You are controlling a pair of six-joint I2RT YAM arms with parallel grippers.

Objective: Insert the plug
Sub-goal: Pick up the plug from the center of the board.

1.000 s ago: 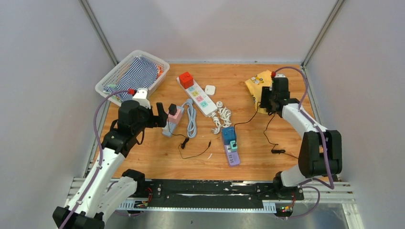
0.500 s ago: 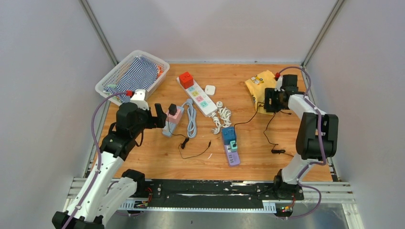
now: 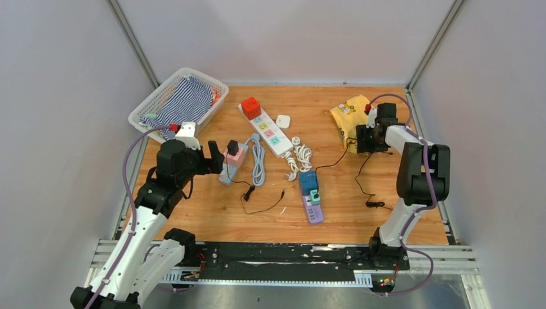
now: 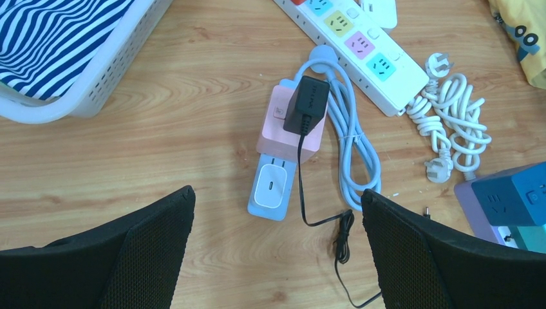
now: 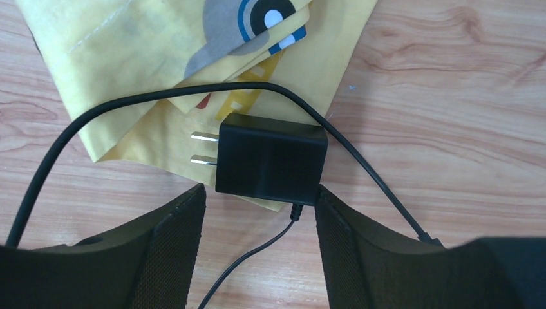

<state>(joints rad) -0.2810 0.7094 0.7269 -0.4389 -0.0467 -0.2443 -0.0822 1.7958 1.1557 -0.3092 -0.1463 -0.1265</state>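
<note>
1. My right gripper [image 5: 257,190] is down over the black power adapter [image 5: 270,158] at the far right of the wooden table [image 3: 335,219]; my two fingers [image 5: 167,257] stand apart, with their tips on either side of the adapter's cord end.
2. The right-hand fingertip meets the adapter's corner and the other sits just beside it; I cannot tell whether I am squeezing it or only flanking it.
3. The adapter lies flat on a corner of the yellow printed cloth [image 5: 161,64]; its two metal prongs [image 5: 205,148] are bare and rest over the cloth.
4. Its thin black cord [image 5: 64,141] leaves from the near side; another black cord arcs around the far side of the adapter and runs onto the wood on both sides.
5. My left gripper [image 4: 277,193] is spread wide and holds nothing; it hangs above the pink socket block [image 4: 278,122], which sits on a pale blue power strip [image 4: 273,187].
6. A second black adapter [image 4: 308,106] is already plugged into the pink block.
7. Beside that block lies a bundled pale blue cable [image 4: 351,148]; beyond it are a white power strip [image 4: 360,45] with coloured outlets and a coiled white cable [image 4: 451,129].
8. A purple power strip [image 3: 313,209] carrying a blue cube [image 3: 308,180] lies mid-table, well apart from both my grippers.
9. A white basket [image 4: 96,77] holding striped cloth [image 4: 45,32] sits at the far left.
</note>
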